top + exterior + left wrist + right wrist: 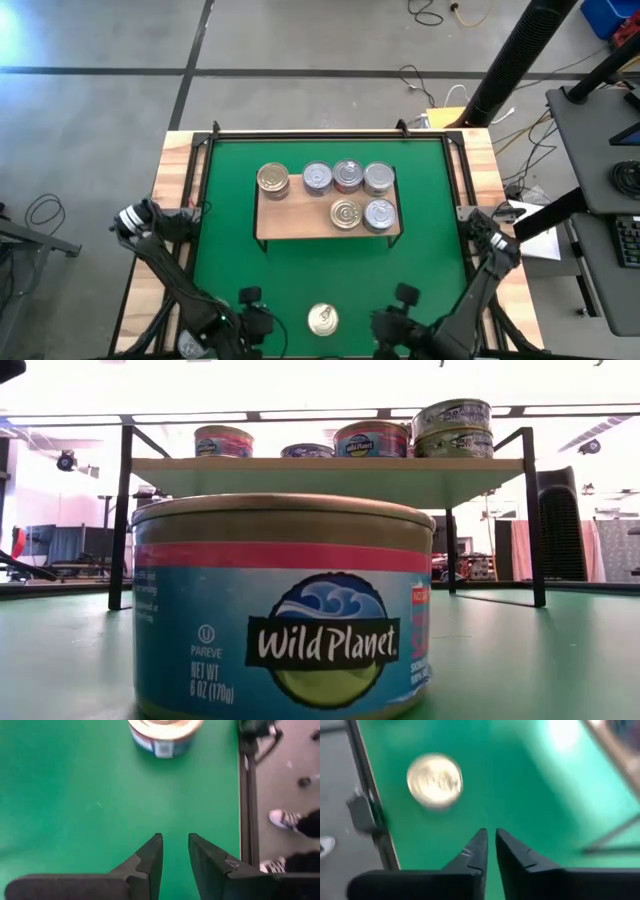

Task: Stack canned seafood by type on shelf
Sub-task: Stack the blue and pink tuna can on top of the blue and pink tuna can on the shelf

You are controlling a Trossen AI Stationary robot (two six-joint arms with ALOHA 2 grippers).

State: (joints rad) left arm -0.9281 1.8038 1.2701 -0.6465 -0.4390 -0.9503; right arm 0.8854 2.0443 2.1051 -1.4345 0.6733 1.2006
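On nearest tin (283, 610): "Wild Planet"

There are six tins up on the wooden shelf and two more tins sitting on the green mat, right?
Not quite. Two tins do sit on the green mat, one near the front edge between the two arms and one at the front left, partly under the left arm. The high view shows them. But at least seven tins are on top of the wooden shelf, not six.

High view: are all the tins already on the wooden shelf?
No. One gold-lidded tin sits on the green mat near the front edge, apart from the shelf.
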